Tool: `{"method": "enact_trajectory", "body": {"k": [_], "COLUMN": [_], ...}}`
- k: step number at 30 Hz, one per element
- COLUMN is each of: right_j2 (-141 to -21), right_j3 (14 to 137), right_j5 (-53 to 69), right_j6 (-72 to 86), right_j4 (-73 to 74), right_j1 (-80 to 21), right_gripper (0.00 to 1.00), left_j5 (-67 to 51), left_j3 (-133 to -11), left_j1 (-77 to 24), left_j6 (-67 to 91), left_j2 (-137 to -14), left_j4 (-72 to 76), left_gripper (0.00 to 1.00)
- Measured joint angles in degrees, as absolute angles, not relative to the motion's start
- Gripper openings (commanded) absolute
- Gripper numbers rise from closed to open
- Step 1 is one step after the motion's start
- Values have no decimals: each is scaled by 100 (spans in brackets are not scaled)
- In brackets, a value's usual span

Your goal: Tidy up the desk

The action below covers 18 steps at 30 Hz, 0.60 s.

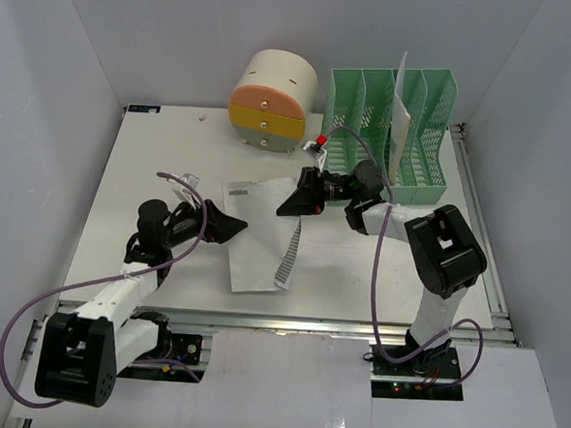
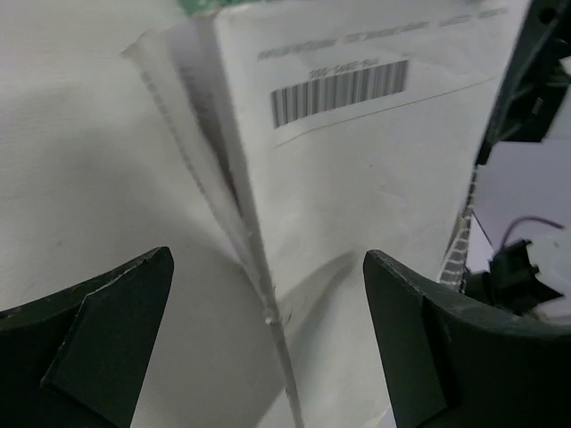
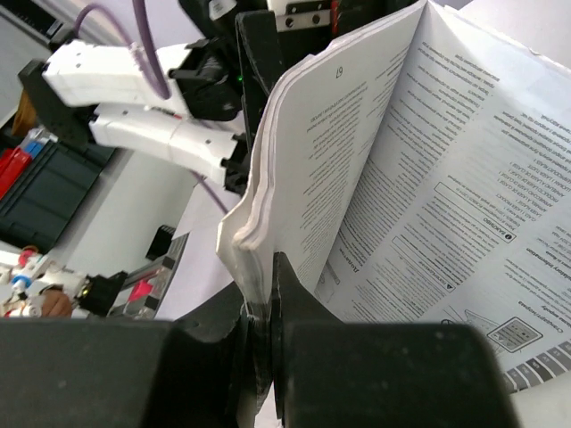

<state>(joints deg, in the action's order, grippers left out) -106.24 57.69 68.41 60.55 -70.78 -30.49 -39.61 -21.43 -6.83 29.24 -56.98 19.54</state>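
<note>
Right gripper clamped on booklet, left gripper spread wide near it

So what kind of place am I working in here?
Probably a lab mock-up of an office: a white desk boxed in by plain walls, with a green file rack, a round drawer box and a booklet.

Wide, flat white rectangular desk, level, metal rail along its near edge
</note>
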Motion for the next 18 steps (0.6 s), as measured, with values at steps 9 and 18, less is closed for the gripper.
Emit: {"method": "enact_trajectory", "body": {"k": [9,18], "right_j2": [-10446,-9941], "right_j3": [5533,5503], "right_j5": [7199,7217], "right_j6": [6416,4836], "right_j4": [-7266,-6233], "right_j1": [-3057,-3153], "right_gripper": [8,37], "left_j5": [-5903,-6442], "left_j3": [-1859,-2027], "left_j1": [-738,-874], "left_j6": [4446,4494], "left_j2": [-6798,-6780], "left_j4": [5173,5188], "left_gripper": [58,0]}}
